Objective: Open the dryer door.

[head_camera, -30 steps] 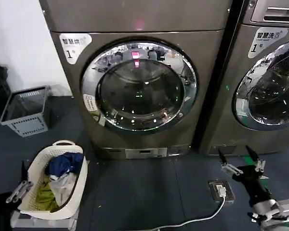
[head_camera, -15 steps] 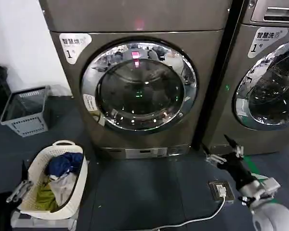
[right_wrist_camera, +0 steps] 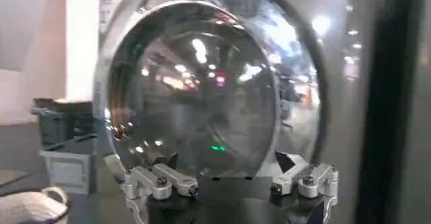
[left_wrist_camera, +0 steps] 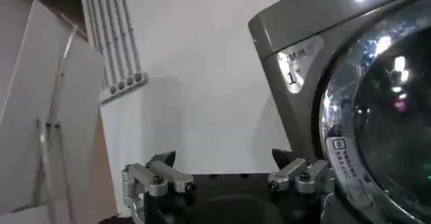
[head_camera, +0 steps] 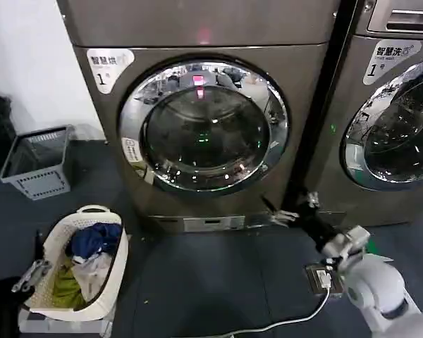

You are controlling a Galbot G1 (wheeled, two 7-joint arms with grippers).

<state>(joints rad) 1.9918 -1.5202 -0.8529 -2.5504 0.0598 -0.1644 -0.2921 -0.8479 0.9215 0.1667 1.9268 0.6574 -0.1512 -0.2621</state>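
The big round dryer door point(head_camera: 204, 125) with its wide shiny chrome rim and dark glass sits in the front of the grey-brown machine point(head_camera: 197, 28), and it is shut flat against it. A twin door point(head_camera: 398, 127) is on the next machine to the right — that one is not the job.

The right end effector point(head_camera: 290, 208) is low down, near the bottom right corner of the machine and below the door's rim, not touching it. Its two fingers are spread wide with nothing between them. In the right wrist view it point(right_wrist_camera: 229, 178) points straight at the glass.

The left end effector point(head_camera: 29, 276) hangs low beside the white laundry basket point(head_camera: 120, 260) full of clothes, well away from the door. In the left wrist view its fingers point(left_wrist_camera: 225, 177) are wide apart and empty.

The door looks heavy and stiff, and the chrome looks smooth and slippery. The glass could crack if bumped hard. I think the best place to hold is the rim's right edge — I cannot see a handle or which side the hinge is on.
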